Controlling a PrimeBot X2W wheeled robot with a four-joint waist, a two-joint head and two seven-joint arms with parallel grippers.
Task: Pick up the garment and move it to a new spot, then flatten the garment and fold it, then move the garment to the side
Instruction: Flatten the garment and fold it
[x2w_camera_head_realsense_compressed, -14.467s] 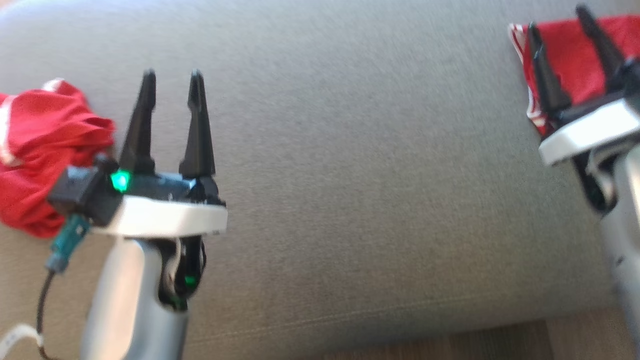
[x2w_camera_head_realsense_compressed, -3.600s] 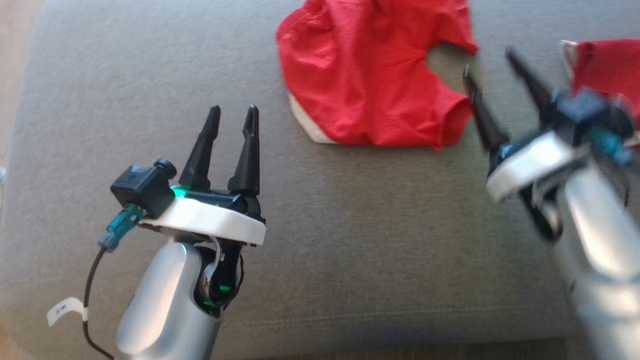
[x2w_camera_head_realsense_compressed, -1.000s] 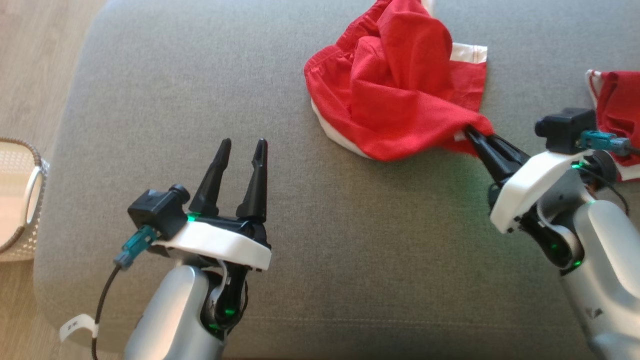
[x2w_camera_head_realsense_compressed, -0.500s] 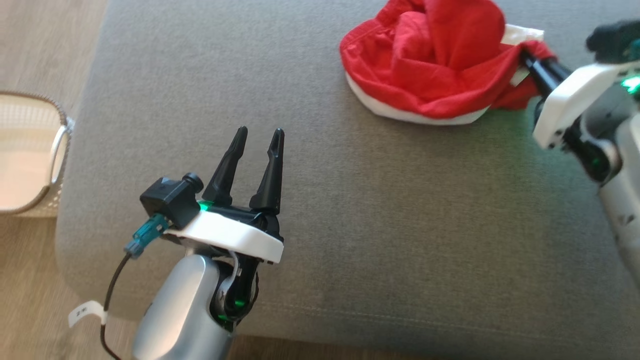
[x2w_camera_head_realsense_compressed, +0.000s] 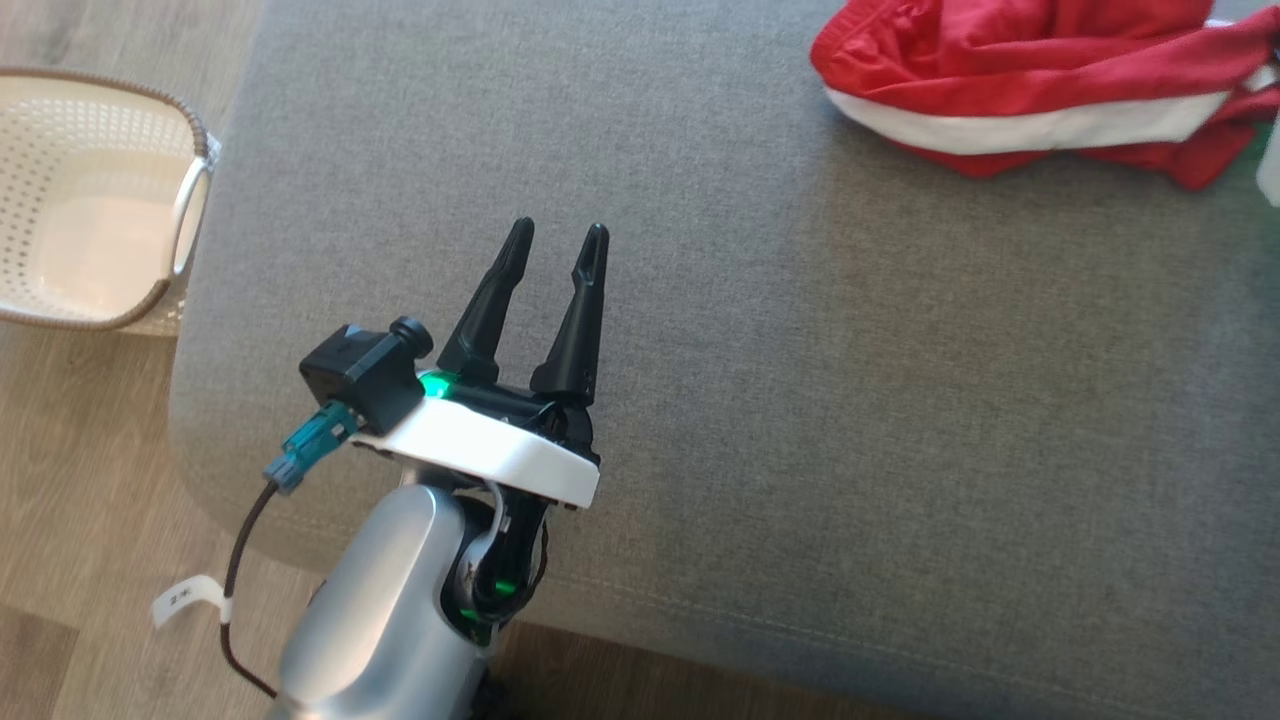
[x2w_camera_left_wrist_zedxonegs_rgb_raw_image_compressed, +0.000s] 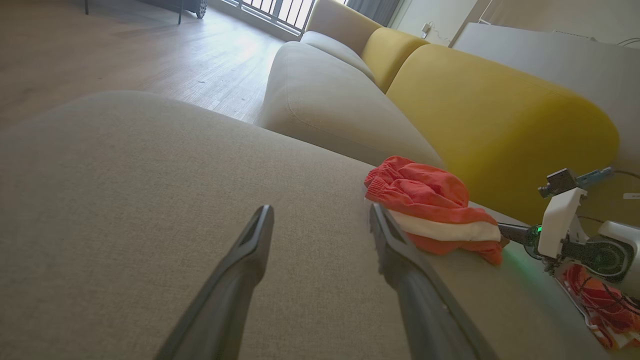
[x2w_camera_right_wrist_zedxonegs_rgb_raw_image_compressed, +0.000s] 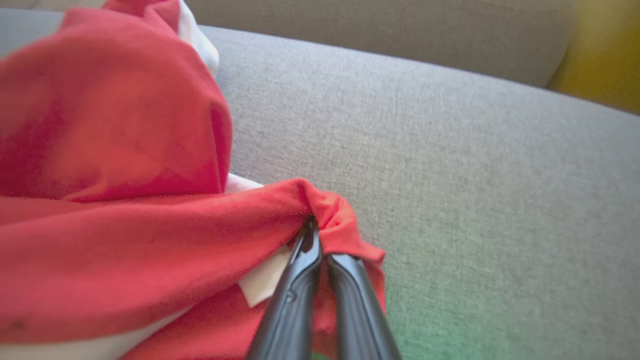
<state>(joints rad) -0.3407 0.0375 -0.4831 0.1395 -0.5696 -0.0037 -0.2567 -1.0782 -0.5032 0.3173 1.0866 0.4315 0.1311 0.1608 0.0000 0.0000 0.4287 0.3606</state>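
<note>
Garment (x2w_camera_right_wrist_zedxonegs_rgb_raw_image_compressed: 125, 250) clamped at a bunched edge by right gripper (x2w_camera_right_wrist_zedxonegs_rgb_raw_image_compressed: 313, 229); left gripper (x2w_camera_head_realsense_compressed: 553, 232) spread apart, empty. Drag low and slow across cushion (x2w_camera_head_realsense_compressed: 800, 400), minding thin grip

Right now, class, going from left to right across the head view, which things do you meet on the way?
basket → left claw → garment
</note>
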